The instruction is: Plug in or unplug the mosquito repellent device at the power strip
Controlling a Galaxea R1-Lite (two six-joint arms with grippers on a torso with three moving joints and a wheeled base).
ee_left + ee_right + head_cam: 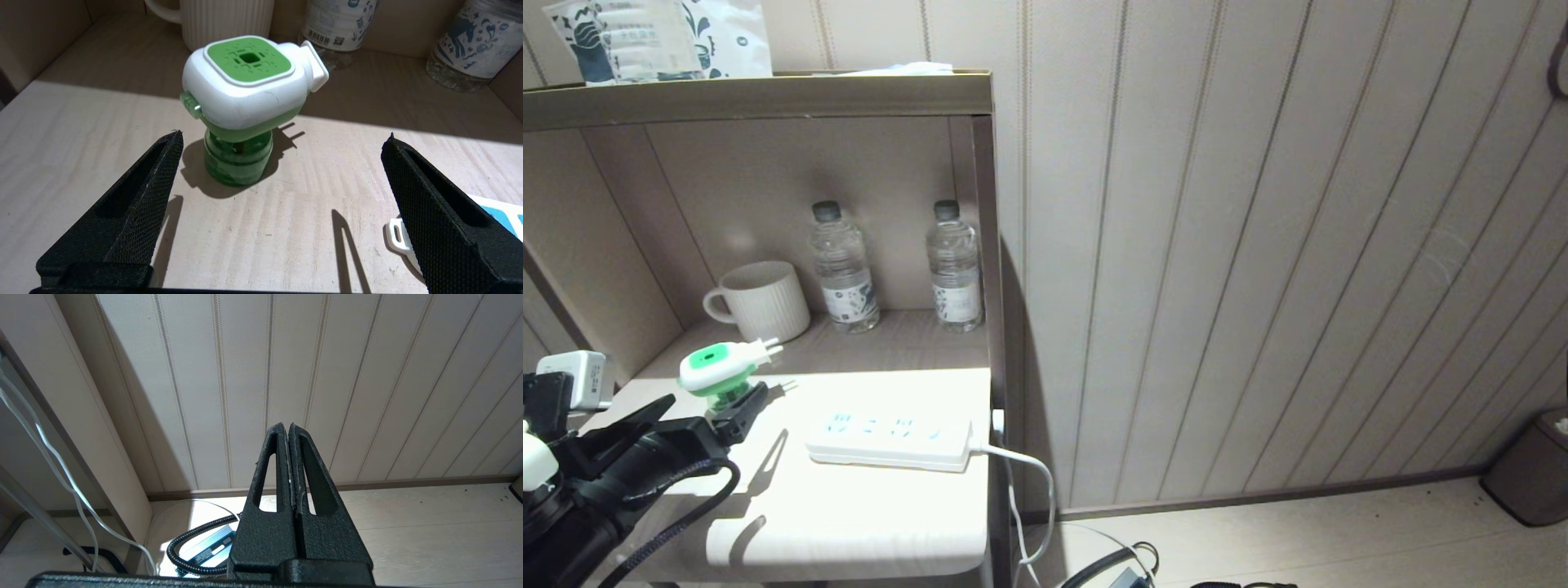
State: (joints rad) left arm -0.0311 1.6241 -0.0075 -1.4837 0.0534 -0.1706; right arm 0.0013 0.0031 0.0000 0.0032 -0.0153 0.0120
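The device (721,371) is standing upright on its round green bottle on the pale shelf top (849,523), its long axis running vertically, while the white cap on top is lying crosswise with its two metal prongs pointing to the right and slightly toward the far wall, roughly level and a little raised. It is sitting at the left of the shelf top, unplugged, well apart from the strip (890,441), which is lying flat to its right with its length running left to right and its white cord (1021,482) leaving the right end and dropping over the edge. In the left wrist view the device (245,102) is showing a rounded white housing with a square green panel on top, a dark small opening in the middle of that panel, a small translucent green tab sticking out of one side, and a ribbed translucent green bottle below casting a sharp shadow. The left gripper (282,147) is hovering just near of the device with its black fingers (139,204) spread wide, touching nothing. Behind the device, in the shaded far part of the shelf, a ribbed white mug (760,300) and two clear bottles (843,269) are standing against the back panel. The right gripper (289,428) is hanging off to the right of the shelf, over the floor by the wall, its fingers pressed together on nothing.
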